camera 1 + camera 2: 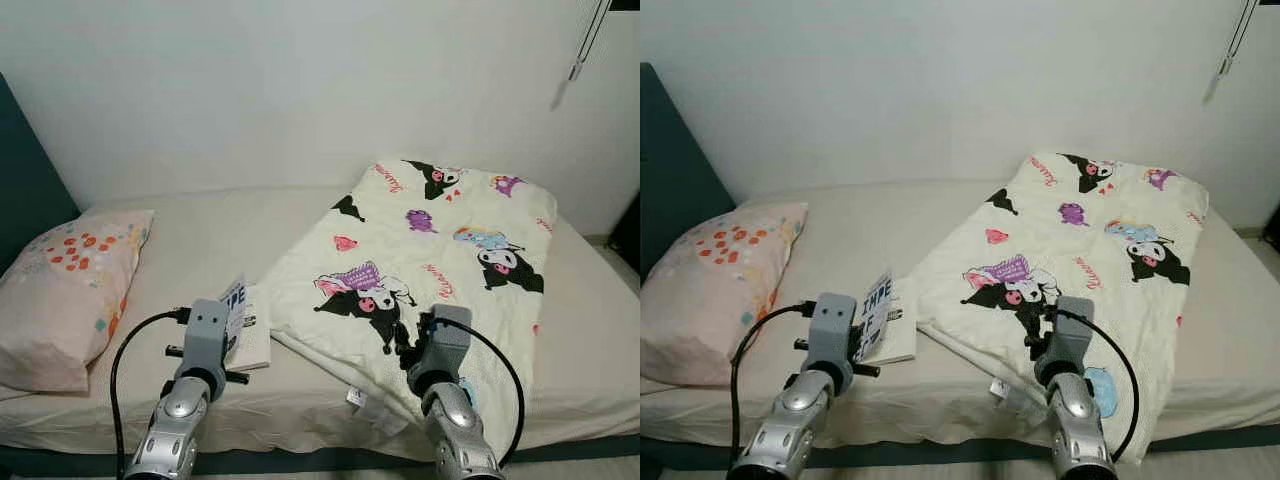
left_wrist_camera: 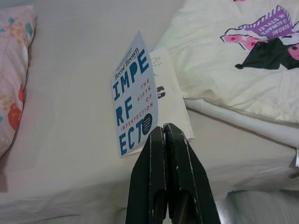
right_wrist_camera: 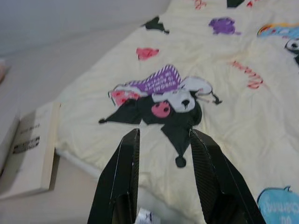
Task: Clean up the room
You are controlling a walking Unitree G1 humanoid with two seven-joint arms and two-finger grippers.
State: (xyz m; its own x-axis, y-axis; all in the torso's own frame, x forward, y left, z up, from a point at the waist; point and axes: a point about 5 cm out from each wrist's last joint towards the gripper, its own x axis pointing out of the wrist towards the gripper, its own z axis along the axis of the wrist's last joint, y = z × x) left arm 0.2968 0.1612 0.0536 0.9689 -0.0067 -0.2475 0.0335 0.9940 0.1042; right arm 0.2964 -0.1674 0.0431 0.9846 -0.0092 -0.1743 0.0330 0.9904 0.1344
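Note:
A paperback book lies on the bed with its blue-lettered front cover standing half open. My left gripper is shut, its tips just short of the book's near edge, with nothing between them. A cream blanket printed with cartoon figures is spread over the bed's right half. My right gripper is open and hovers above the blanket's near part. The book's page edge lies to its left. A pink pillow with orange dots rests at the bed's left end.
The bed's beige sheet is bare between pillow and book. A white wall runs behind the bed, and a dark headboard stands at the left. A white tag hangs at the blanket's near edge.

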